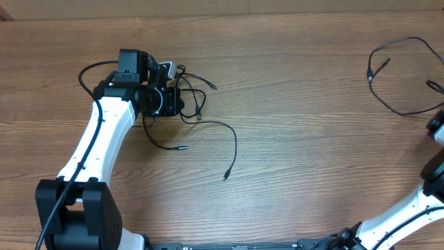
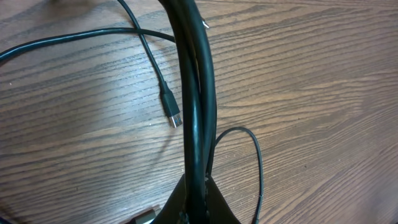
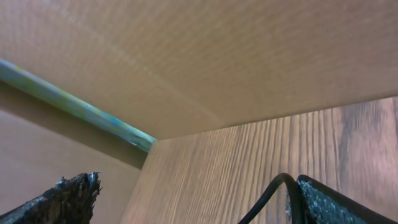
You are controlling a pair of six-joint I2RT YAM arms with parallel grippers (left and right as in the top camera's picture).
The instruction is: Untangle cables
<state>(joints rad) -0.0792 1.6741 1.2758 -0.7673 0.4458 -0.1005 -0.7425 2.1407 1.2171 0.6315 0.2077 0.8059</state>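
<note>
A: Overhead, the left gripper sits on the tangle of thin black rubbery cords. How its jaws stand cannot be told from there.

B: Its wrist camera settles that. The dark fingers are pinched together on glossy cords of the tangle, which rise straight from the tips. A silver-tipped plug lies left of them on the grained wooden table.

A: The overhead view shows a separate looped black cord, far right.

B: The right gripper is clear in its wrist view: rough-textured fingers spread wide, clamping nothing. A bent black cord is just inside the right finger.
</note>
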